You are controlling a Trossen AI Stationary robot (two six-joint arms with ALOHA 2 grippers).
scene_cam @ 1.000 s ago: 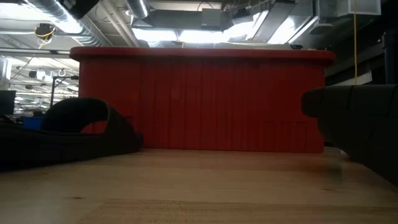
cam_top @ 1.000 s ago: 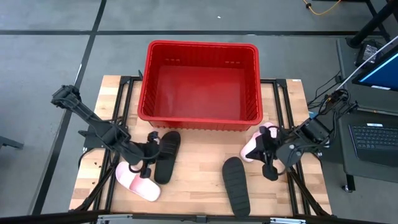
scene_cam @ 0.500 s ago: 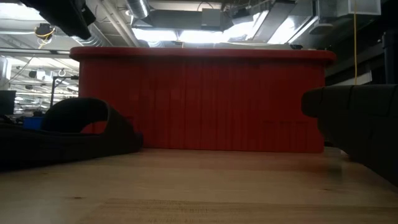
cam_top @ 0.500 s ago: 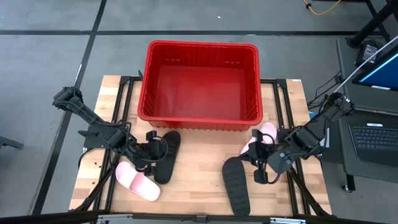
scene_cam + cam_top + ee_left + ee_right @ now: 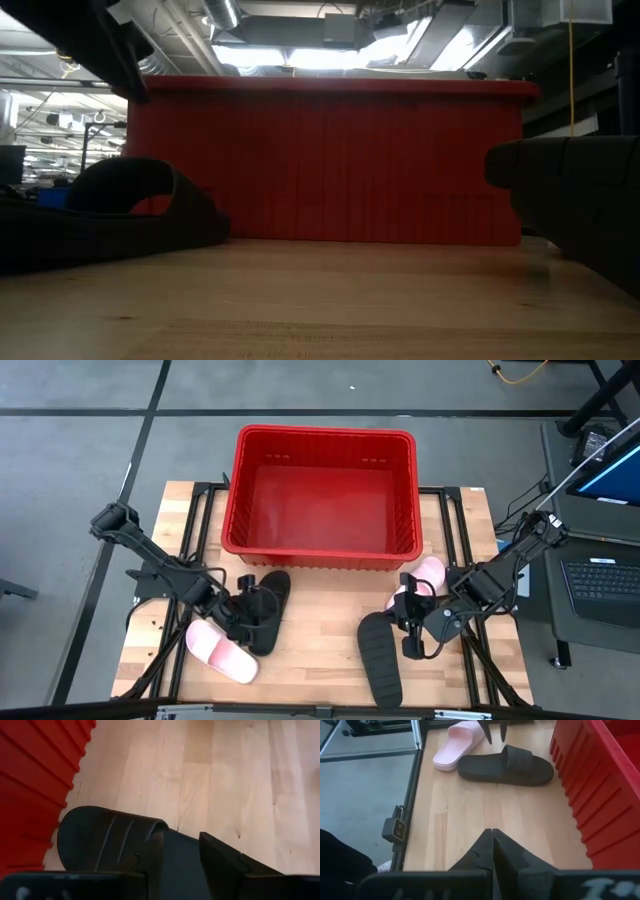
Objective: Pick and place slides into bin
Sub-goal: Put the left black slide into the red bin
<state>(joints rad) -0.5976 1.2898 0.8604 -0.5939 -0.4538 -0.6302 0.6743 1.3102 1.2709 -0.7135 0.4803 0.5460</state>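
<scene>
The red bin stands at the table's far middle. A black slide lies on its sole just in front of the bin's left part, with a pink slide nearer and to its left. My left gripper is open, and its fingers stand over this black slide beside its strap. At the right, a second black slide and a pink slide lie on the table. My right gripper is shut and hovers between those two slides. My left gripper comes at the black slide from above, slanting from the table's left. One finger is at the strap's edge and the other is over the footbed. I cannot tell whether they touch it.
Bare wood lies between the two pairs of slides. In the low view the bin's wall fills the middle, with the left black slide and the right black slide at either side. A laptop sits off the table's right.
My left gripper has moved toward the table's right, over the black slide, has come lower, and has opened. My right gripper, still shut, has moved toward the table's left, nearer the right black slide. No slide has moved.
</scene>
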